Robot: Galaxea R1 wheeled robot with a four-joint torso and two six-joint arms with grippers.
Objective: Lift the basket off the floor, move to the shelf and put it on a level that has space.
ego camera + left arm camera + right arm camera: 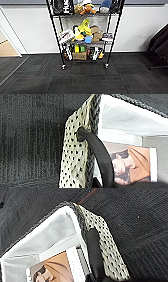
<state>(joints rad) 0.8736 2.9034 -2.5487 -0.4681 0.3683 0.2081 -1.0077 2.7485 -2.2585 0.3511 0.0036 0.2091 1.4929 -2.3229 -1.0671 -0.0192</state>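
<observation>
While jaws stay unseen, basket [75, 156] shows handle [100, 154].

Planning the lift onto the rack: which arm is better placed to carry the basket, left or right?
Neither clearly: each wrist view looks down close on one black loop handle of the basket, at opposite ends. A two-arm lift looks likelier. The shelf stands ahead, already crowded.

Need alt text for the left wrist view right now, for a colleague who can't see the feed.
Close-up of the cream woven basket seen from above its side wall, one black loop handle arching over its dark braided rim. Inside, the pale cloth lining holds a printed item with an orange-and-brown picture. Dark grey carpet floor lies beside the basket.
</observation>
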